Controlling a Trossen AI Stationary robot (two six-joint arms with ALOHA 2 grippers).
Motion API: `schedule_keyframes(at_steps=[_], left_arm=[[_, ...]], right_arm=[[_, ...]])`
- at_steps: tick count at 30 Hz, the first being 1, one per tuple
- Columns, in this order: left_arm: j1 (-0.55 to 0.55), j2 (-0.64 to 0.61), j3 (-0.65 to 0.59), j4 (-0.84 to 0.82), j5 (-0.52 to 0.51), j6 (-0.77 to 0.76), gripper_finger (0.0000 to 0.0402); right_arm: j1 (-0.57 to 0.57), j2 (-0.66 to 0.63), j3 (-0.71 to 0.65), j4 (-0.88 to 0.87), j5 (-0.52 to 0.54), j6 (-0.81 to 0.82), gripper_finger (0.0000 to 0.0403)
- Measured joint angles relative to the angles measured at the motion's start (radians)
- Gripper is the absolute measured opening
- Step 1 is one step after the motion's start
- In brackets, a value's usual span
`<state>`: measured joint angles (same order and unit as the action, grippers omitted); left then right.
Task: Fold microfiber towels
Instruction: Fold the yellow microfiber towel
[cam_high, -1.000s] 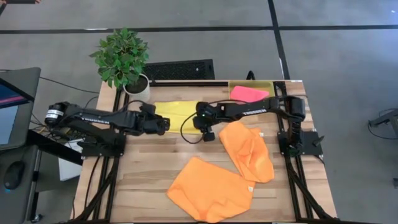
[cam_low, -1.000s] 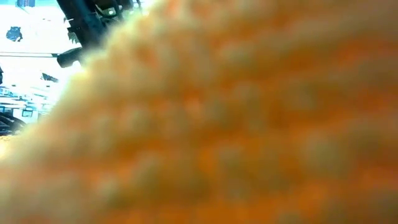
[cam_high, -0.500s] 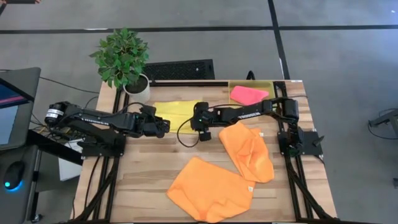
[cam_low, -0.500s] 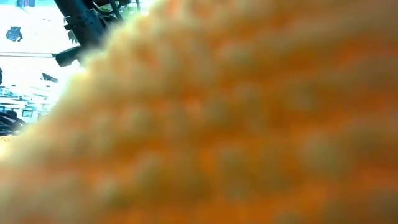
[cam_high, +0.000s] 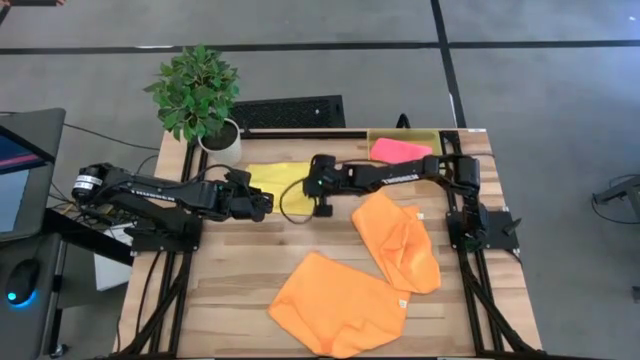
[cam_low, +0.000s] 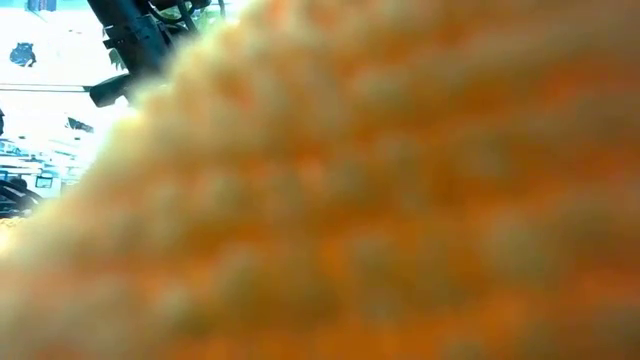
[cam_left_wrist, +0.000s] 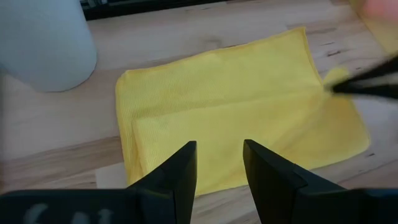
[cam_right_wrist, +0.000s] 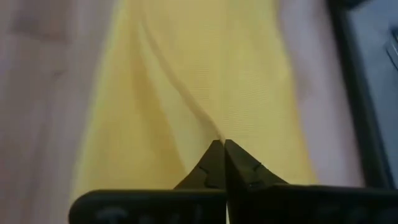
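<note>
The bright yellow towel (cam_high: 278, 178) lies folded and flat on the table at the far left-centre. It lies in the middle of the left wrist view (cam_left_wrist: 236, 112). My right gripper (cam_right_wrist: 222, 148) is shut on it at its right side (cam_high: 310, 183). My left gripper (cam_left_wrist: 219, 149) hovers open over the towel's left edge (cam_high: 268, 200) and touches nothing. Two orange towels (cam_high: 398, 240) (cam_high: 338, 305) lie crumpled at the near right. A pink towel (cam_high: 400, 150) rests in the yellow bin (cam_high: 436, 134). My right gripper pinches a small raised ridge of the yellow towel (cam_right_wrist: 211, 132) between its two fingertips, near the towel's right edge (cam_left_wrist: 337, 76). The fingers slant down from the table's right side. The cloth puckers up at the pinch, and the rest lies flat on the table.
A potted plant (cam_high: 200, 95) stands at the far left corner, its white pot (cam_left_wrist: 43, 43) close to the towel. An orange towel (cam_low: 380, 200) fills the low view, with an arm (cam_low: 130, 40) showing at its upper left. Bare wood lies at the near left (cam_high: 230, 280).
My right gripper has moved toward the table's left and far side, onto the right part of the yellow towel. The towels lie where they were.
</note>
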<state>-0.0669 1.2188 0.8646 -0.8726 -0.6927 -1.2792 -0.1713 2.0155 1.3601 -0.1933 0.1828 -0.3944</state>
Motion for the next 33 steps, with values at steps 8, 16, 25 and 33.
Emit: schedule_keyframes(at_steps=[8,16,25,33], left_arm=[[0.000,0.000,0.000,0.000,0.004,0.000,0.0123],[0.000,0.000,0.000,0.000,0.005,0.000,0.0123],[0.000,0.000,0.000,0.000,0.014,0.000,0.0123],[0.000,0.000,0.000,-0.010,0.062,0.000,0.0123]], right_arm=[[-0.102,-0.001,0.040,-0.010,0.002,0.223,0.0003],[-0.153,-0.001,0.040,-0.043,0.001,0.401,0.0008],[-0.143,-0.002,0.040,-0.022,-0.001,0.397,0.0052],[-0.127,-0.002,0.040,-0.040,-0.001,0.395,0.0148]])
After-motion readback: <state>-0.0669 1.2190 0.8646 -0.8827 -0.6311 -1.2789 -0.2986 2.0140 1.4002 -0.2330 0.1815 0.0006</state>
